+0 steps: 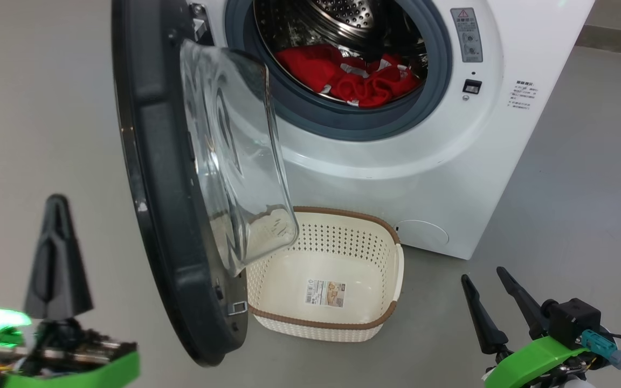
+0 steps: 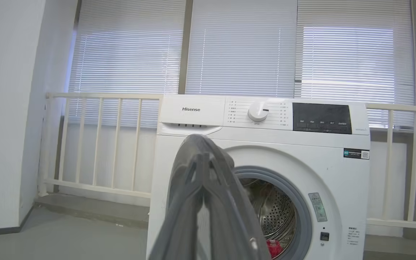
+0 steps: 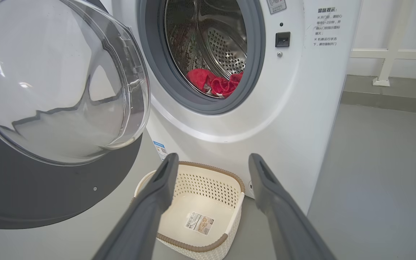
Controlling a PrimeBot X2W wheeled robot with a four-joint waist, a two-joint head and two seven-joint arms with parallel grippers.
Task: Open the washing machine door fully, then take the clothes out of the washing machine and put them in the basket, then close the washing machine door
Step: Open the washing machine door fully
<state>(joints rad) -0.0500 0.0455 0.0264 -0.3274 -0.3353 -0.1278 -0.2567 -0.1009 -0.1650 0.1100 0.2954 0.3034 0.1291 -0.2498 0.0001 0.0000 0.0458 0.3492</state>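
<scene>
**Swinging the door wide before we reach in**

We see the large round glossy black door (image 1: 165, 188) with its clear glass bowl standing roughly square to the big white front-loading washing machine (image 1: 397, 178). The bowl overhangs the small cream perforated plastic basket (image 1: 343, 214). Our left gripper (image 1: 56, 226), fingers pressed together and holding nothing, sits beside the door's outer face. Our right gripper (image 1: 483, 276) is spread wide and empty. We judge the door needs pushing further back, on its frame rather than the glass. The bright red clothes (image 1: 364, 83) lie in the drum.
</scene>
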